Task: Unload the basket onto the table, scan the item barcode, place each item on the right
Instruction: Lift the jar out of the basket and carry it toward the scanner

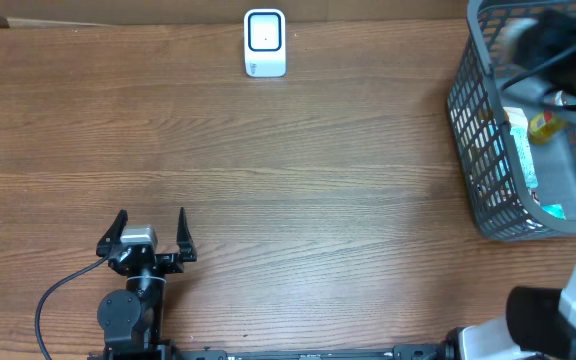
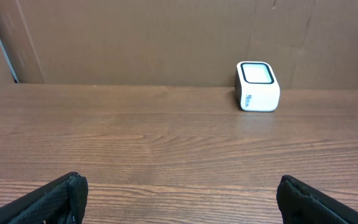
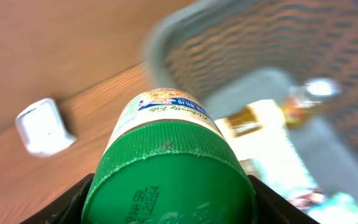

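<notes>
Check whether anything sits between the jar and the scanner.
Nothing on the table does: bare wood runs from the basket to the scanner. The right gripper holds the jar at the basket's rim; blur hides whether it clears that.

We see a worktop (image 1: pixel 318 170) of matt wood grain, a barcode scanner (image 1: pixel 265 45) in smooth white plastic with a glossy window, a grey plastic mesh basket (image 1: pixel 478 150), and a jar (image 3: pixel 166 152) with a ridged green plastic lid (image 3: pixel 169 186) and a paper-looking label (image 3: pixel 163 107).
</notes>
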Motion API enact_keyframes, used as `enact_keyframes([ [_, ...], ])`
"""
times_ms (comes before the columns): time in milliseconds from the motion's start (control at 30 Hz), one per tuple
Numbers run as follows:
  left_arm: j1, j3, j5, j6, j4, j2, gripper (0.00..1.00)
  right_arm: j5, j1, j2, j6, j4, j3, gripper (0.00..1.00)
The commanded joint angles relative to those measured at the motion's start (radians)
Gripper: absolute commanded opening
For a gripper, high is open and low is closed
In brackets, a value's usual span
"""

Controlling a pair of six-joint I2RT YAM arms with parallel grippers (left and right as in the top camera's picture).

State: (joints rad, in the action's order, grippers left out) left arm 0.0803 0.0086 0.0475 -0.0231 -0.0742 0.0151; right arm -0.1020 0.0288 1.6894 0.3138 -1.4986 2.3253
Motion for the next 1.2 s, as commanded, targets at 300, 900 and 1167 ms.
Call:
enact_keyframes([
  [300, 0.005, -0.004, -0.005, 0.001, -0.001, -0.010, 1.00, 0.018, -0.365, 0.115, 0.111, 0.003, -0.110, 0.61],
  [900, 0.005, -0.004, -0.005, 0.001, -0.001, -0.010, 0.99, 0.063, -0.502, 0.207, 0.465, 0.462, -0.727, 0.69],
  [1167, 0.005, -0.004, -0.005, 0.001, -0.001, -0.010, 1.00, 0.043, -0.594, 0.210, 0.502, 0.615, -0.855, 0.72],
])
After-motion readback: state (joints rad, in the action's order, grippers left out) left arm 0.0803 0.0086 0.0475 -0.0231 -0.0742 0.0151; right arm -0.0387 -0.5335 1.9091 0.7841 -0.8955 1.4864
